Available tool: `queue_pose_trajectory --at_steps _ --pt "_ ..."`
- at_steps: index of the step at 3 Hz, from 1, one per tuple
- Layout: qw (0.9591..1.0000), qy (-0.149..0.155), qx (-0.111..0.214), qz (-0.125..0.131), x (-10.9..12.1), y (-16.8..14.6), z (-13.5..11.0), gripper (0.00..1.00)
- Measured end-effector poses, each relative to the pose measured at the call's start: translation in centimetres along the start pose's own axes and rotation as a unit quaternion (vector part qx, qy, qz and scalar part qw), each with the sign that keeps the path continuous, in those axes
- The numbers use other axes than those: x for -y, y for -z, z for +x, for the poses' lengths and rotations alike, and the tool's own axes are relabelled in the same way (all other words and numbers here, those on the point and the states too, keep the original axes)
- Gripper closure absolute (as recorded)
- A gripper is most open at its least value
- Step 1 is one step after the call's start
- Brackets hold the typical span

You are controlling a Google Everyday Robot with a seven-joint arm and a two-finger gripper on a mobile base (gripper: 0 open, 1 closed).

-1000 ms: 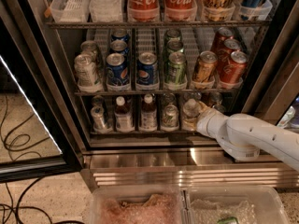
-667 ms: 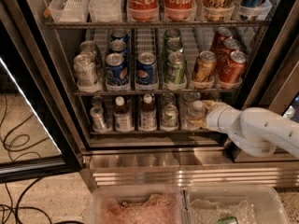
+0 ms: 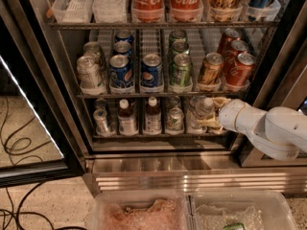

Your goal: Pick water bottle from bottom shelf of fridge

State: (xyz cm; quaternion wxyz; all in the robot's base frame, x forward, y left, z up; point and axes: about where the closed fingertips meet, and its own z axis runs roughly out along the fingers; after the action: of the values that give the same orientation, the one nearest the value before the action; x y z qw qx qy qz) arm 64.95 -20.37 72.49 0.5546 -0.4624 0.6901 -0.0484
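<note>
Your small, clear, ribbed plastic water bottle [image 3: 202,111] with a white cap is lifted off the right end of the dark wire bottom shelf [image 3: 144,136] of the glass-door fridge [image 3: 168,169]. The gripper [image 3: 214,113] on the white arm [image 3: 268,128] reaches in from the right, right at the bottle. It is clamped on it. Two white-capped bottles of brown liquid [image 3: 127,119] stand further left.

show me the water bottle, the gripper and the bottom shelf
water bottle [image 3: 199,113]: camera view, on its clear body
gripper [image 3: 213,113]: camera view, on its tip at the bottle
bottom shelf [image 3: 144,136]: camera view, on its front rail
</note>
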Motion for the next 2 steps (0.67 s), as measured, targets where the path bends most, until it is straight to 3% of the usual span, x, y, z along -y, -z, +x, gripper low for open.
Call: queue_pose_trajectory --at_steps 1,2 --pt "0.9995 0.001 0.022 -0.022 -0.08 1.1 -1.71 1.0" --pt "0.9995 0.001 0.022 -0.022 -0.08 1.1 -1.71 1.0"
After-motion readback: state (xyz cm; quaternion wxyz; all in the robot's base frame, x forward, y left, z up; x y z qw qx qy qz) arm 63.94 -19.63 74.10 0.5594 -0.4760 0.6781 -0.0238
